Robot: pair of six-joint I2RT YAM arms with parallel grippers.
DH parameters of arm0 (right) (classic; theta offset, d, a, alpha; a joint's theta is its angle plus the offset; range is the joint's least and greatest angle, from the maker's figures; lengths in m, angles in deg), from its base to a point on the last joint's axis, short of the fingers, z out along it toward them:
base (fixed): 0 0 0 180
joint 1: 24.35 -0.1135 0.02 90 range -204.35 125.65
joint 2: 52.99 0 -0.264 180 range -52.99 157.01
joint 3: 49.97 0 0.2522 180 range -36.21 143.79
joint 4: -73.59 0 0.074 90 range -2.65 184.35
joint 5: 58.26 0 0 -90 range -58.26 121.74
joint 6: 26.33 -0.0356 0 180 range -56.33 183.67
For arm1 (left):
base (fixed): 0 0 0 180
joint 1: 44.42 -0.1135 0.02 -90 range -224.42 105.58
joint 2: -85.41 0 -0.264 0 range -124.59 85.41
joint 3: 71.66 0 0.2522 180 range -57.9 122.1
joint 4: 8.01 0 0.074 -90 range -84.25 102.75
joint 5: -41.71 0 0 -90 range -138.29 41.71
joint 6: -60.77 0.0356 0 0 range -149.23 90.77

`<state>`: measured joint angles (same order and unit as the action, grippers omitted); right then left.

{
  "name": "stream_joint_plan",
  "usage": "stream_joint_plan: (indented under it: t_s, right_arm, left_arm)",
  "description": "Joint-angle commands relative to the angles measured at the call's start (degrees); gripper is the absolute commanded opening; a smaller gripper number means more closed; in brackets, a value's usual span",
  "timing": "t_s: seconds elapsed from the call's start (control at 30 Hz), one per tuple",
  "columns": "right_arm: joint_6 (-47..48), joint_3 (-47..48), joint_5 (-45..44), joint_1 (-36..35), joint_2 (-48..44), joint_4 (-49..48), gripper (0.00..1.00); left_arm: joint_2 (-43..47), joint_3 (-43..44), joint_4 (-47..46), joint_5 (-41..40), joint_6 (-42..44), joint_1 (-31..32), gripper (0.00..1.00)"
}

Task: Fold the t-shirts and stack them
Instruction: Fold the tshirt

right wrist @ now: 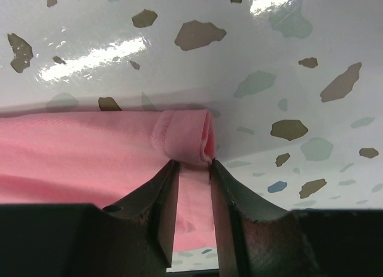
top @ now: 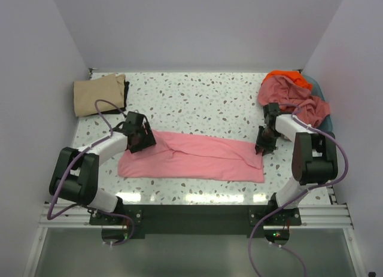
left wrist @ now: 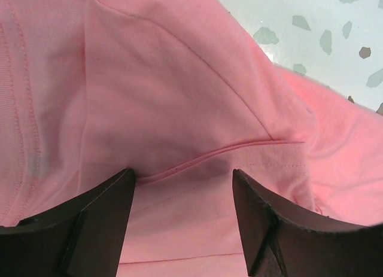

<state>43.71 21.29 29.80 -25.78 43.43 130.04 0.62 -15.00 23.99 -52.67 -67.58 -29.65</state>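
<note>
Pink t-shirt (top: 197,156), long axis left-right

We see the pink t-shirt (top: 191,156) as soft matt cloth, the table (top: 197,97) as smooth, glossy and speckled, and the left gripper (left wrist: 182,174) pads (left wrist: 102,220) as dull and dark.

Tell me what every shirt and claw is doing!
pink t-shirt, lying flat in a long folded strip.
tan t-shirt, folded, far-left corner.
dusty pink t-shirt, crumpled heap.
orange t-shirt, crumpled behind it.
left claw, open over the pink t-shirt.
right claw, pinching the pink t-shirt's edge.
</note>
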Motion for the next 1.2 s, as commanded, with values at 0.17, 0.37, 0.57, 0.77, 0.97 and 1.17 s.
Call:
stream_joint_plan:
  t_s: [0.17,0.37,0.57,0.77,0.97,1.17]
  right_arm:
    - [-0.16,1.30,-1.05,1.08,0.34,-1.92,0.24]
    - [0.54,2.88,-3.07,1.34,1.31,-0.95,0.06]
    - [2.47,5.34,-6.24,1.26,2.28,0.80,0.07]
    - [3.79,7.72,-6.24,3.54,4.03,1.25,0.11]
    - [3.71,8.34,-5.27,3.63,4.48,1.60,0.22]
    - [3.71,7.19,-5.62,3.63,2.98,1.95,0.29]
  left_arm:
    - [-2.66,0.17,-1.54,-0.80,1.17,-0.35,0.72]
    - [-2.75,0.00,-1.01,-1.68,1.78,-0.53,0.72]
    - [-3.10,-1.05,-1.19,-2.30,1.96,-0.53,0.72]
    - [-2.92,-1.93,-1.28,-3.00,2.05,-0.61,0.72]
    - [-1.95,-2.55,-1.28,-3.09,2.05,-0.61,0.72]
    - [-1.51,-3.34,-1.36,-3.18,1.87,-0.53,0.72]
